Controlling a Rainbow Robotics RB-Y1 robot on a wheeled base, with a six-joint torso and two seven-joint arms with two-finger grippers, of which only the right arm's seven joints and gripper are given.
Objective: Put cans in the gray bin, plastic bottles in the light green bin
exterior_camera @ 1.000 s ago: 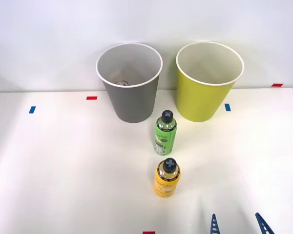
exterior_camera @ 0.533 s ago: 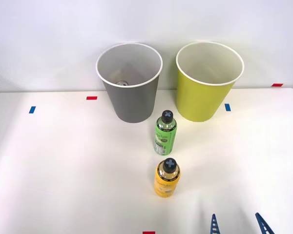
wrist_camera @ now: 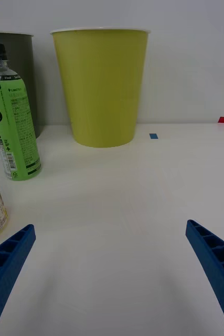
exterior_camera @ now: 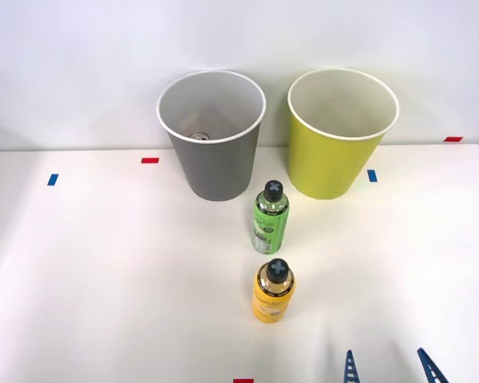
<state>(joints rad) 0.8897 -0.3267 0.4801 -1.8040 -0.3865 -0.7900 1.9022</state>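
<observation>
We see the right gripper spread wide, gripping nothing, low over the white table near its front edge. Yellow bottle stands upright, left of the fingers and apart from them. Green bottle stands upright just behind it, between the two bins and a bit in front of them. Gray bin sits at the back, light green bin to its right. Something small and metallic lies in the gray bin; we can't tell what.
</observation>
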